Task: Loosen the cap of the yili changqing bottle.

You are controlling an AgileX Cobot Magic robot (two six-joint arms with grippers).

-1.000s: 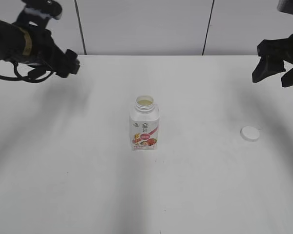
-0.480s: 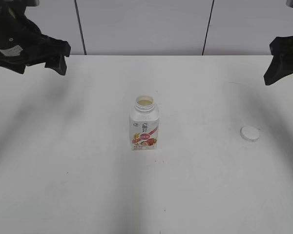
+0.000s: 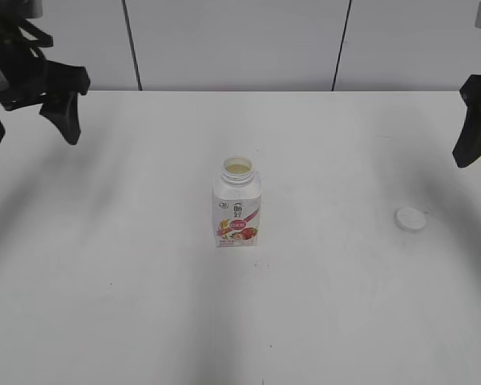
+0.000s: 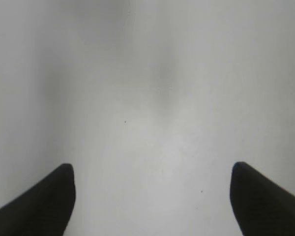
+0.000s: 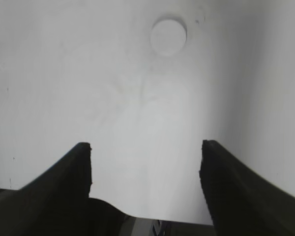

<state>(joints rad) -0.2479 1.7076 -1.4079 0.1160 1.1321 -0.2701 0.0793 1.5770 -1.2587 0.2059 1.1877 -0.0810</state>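
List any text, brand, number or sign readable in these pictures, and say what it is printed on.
Nothing can be read with certainty.
yili changqing bottle: a small dark logo and dark characters above a pink-red fruit label, too small and blurred to read.
cap: plain white, no marking visible in the exterior or right wrist view.
table: no text or signs.

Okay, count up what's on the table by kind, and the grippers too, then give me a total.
Bottle: 1, open at the top
Cap: 1, lying on the table apart from the bottle
Grippers: 2, the left gripper and the right gripper, both open and empty
Total: 4
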